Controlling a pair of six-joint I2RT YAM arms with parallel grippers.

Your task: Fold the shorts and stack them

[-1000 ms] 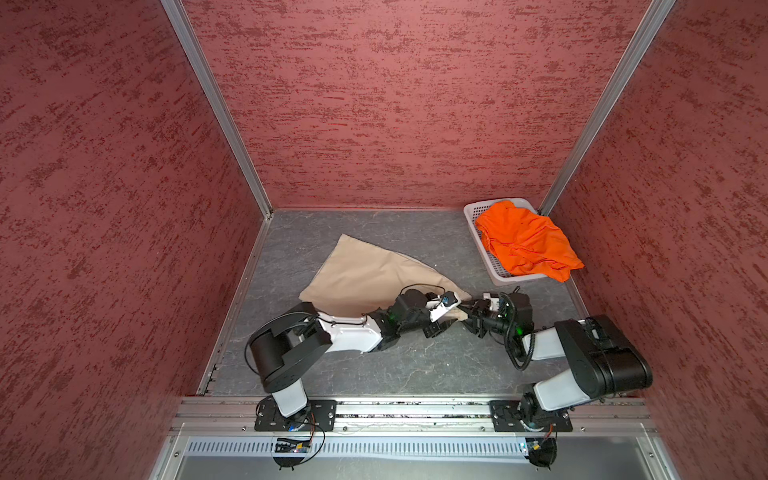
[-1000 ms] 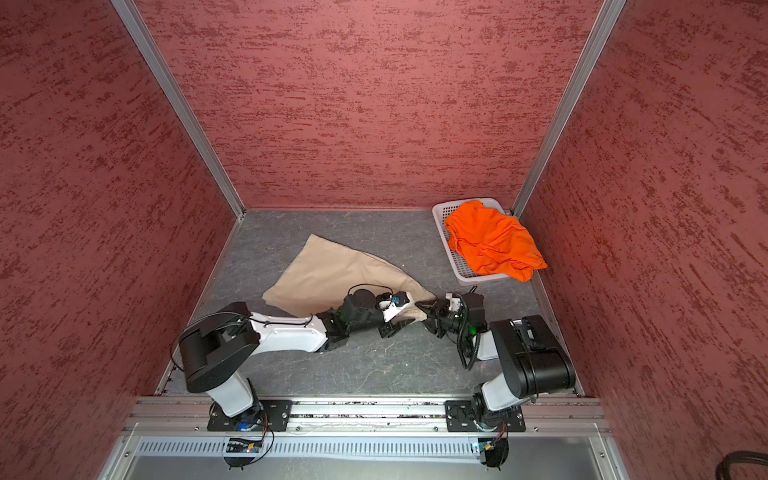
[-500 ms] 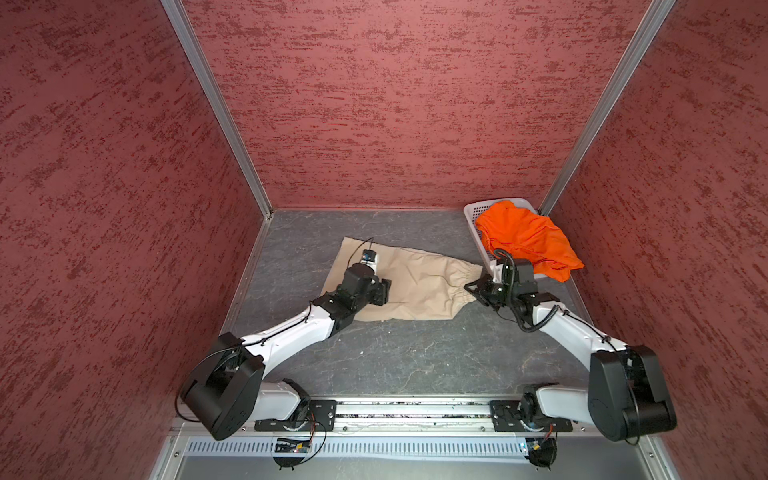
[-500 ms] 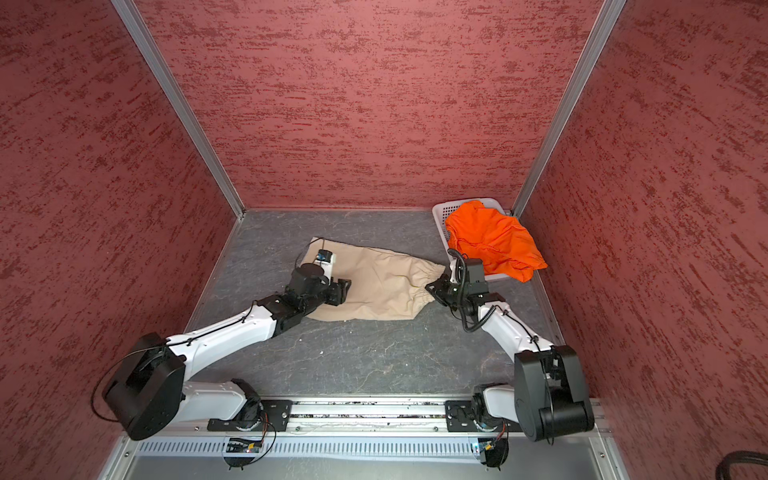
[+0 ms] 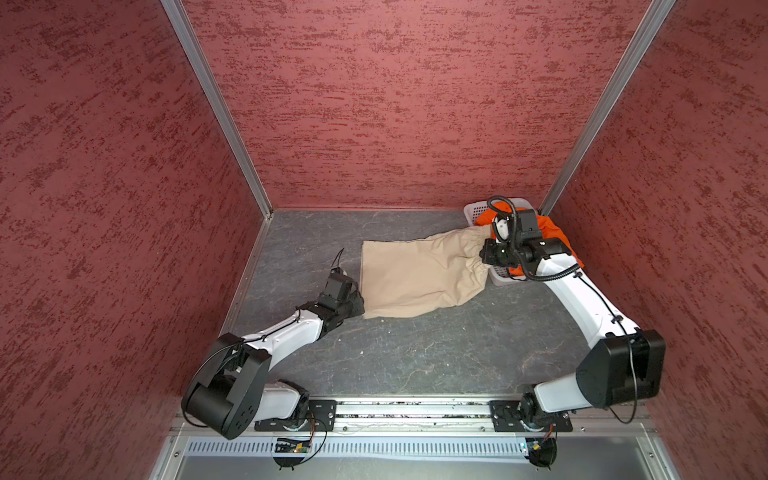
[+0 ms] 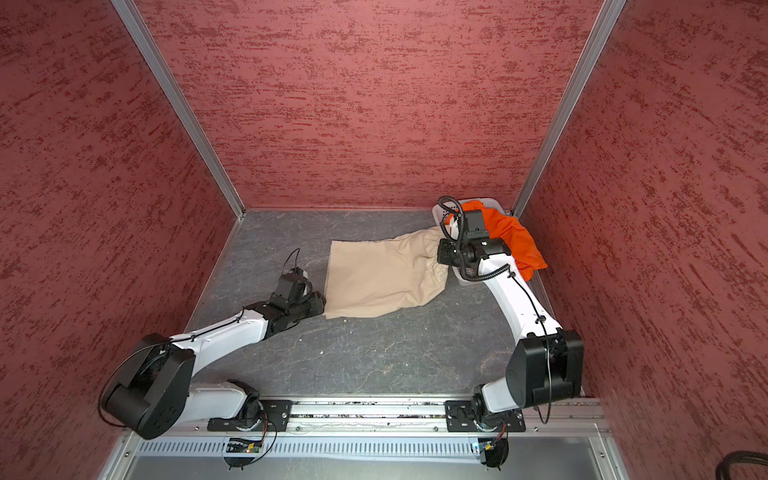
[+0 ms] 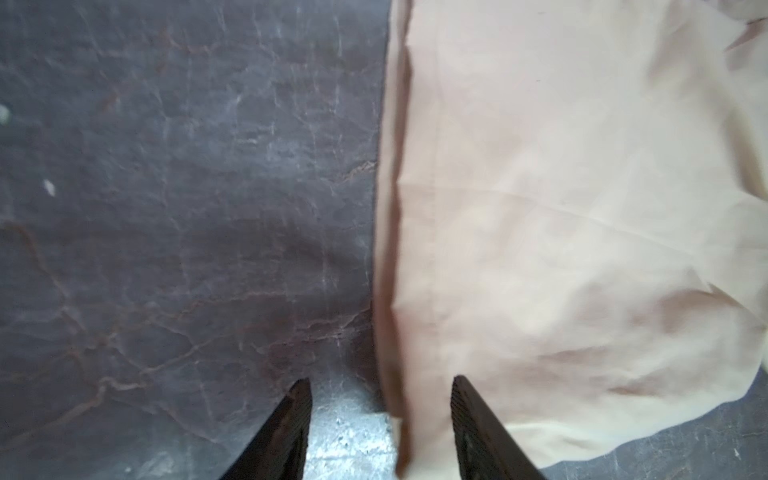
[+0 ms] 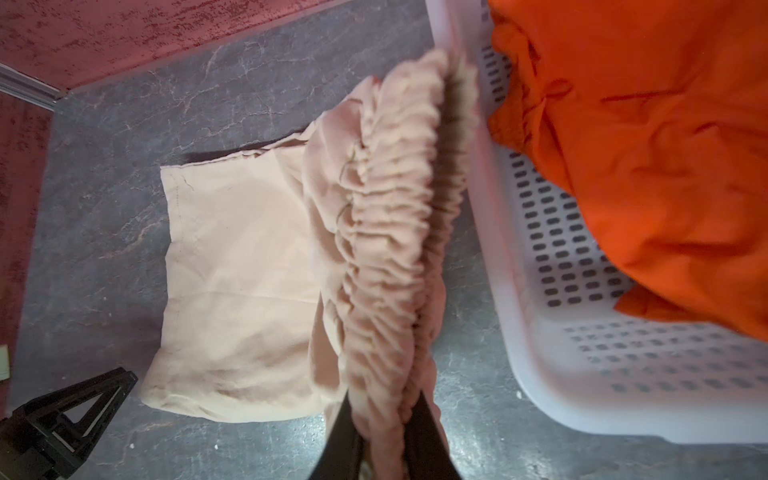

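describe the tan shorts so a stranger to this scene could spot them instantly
On the grey marbled tabletop, find the white perforated plastic basket in the far right corner. Beside it lie the beige cloth shorts, gathered elastic waist pinched by the right gripper. Unlike the bright orange shorts heaped in the basket, they are pale and spread on the tabletop.

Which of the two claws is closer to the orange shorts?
Right. The right gripper sits beside the orange shorts, gripping the beige shorts; the left gripper is at their far hem.
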